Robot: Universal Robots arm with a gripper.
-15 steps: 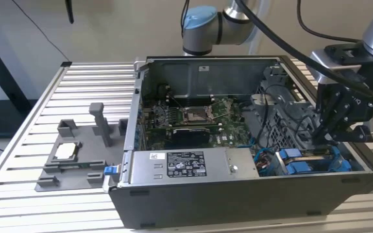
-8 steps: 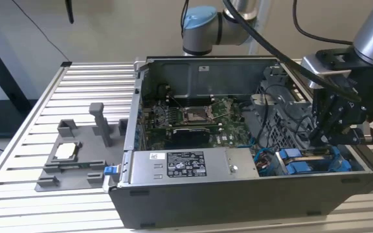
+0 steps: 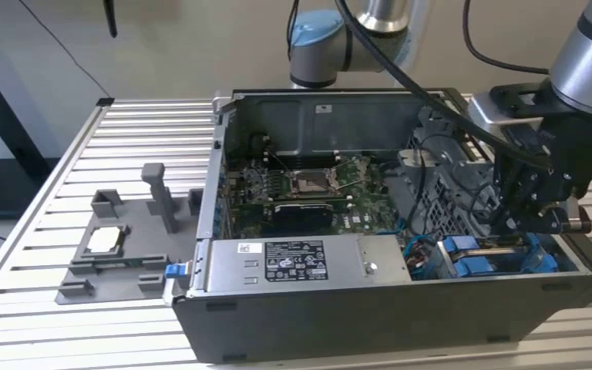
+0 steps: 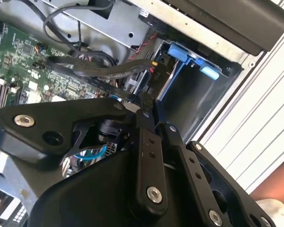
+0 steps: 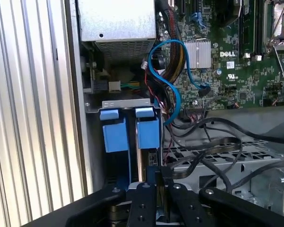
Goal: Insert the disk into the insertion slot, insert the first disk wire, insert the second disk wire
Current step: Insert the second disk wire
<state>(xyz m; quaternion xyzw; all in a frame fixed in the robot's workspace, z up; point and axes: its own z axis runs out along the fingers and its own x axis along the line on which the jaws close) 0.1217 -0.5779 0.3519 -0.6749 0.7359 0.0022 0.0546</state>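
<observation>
Two bright blue carriers stand side by side in the grey drive cage at the case's front corner. The disk (image 5: 147,134) sits in the insertion slot (image 5: 125,102), blue end tabs (image 4: 178,50) facing out; in the exterior view its carrier (image 3: 470,257) shows low on the right. My gripper (image 3: 523,224) reaches down into the case just behind the disk. Its fingers (image 5: 155,182) stand close together on a dark connector of a disk wire (image 4: 100,71), at the disk's rear edge. In the second wrist view the gripper (image 4: 144,102) almost touches the cage.
The grey power-supply box (image 3: 286,262) lies along the case's front, and the motherboard (image 3: 307,189) lies behind it. A blue cable (image 5: 173,94) and black cable loops (image 5: 213,146) crowd the space beside the cage. A grey fixture (image 3: 111,247) stands on the slatted table (image 3: 28,262).
</observation>
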